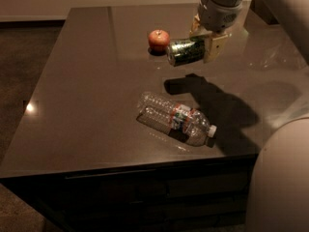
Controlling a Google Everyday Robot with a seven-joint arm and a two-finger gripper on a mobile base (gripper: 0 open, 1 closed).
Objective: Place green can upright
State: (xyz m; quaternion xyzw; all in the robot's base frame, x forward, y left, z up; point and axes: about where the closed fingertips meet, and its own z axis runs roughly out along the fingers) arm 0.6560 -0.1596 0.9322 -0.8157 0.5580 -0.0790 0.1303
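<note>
The green can [185, 51] has a green and white label and a silver end facing left. It is lying sideways in the air above the dark table [91, 91], just right of the apple. My gripper [204, 41] comes down from the upper right and is shut on the can's right end. One pale finger [215, 47] shows in front of the can, the other behind it. The can's shadow falls on the table below it.
A red apple [158, 39] sits on the table just left of the can. A clear plastic water bottle [175, 118] lies on its side near the front edge. My arm and body fill the right side.
</note>
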